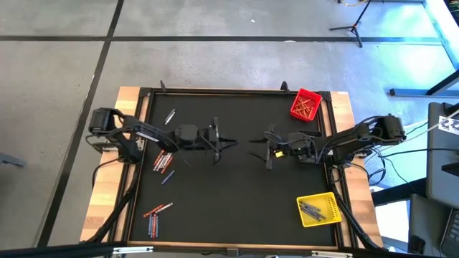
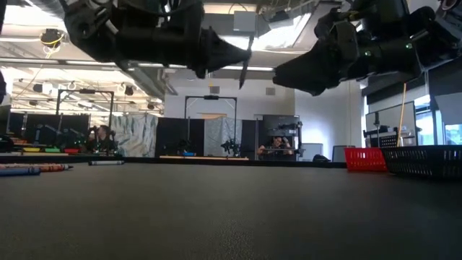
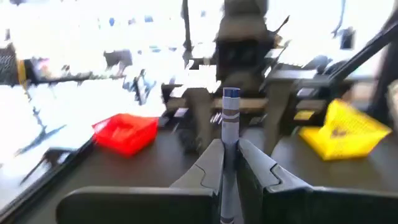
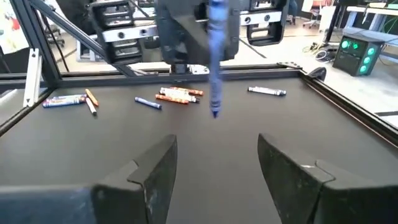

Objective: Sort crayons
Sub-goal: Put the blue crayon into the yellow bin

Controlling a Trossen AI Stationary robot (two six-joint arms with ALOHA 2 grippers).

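Bare mat (image 1: 237, 193) between loose crayons (image 1: 163, 162) and bins (image 1: 318, 209)

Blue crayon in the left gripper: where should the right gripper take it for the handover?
Grip a free end of the blue crayon sticking out past the left gripper, which is shut around its middle. Bring the open right gripper straight in from the facing side, jaws straddling the thin shaft.

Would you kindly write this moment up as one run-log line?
left gripper: shut on blue crayon, mid-table, raised | right gripper: open, facing it, empty | red bin, yellow bin: hold crayons | loose crayons: left side
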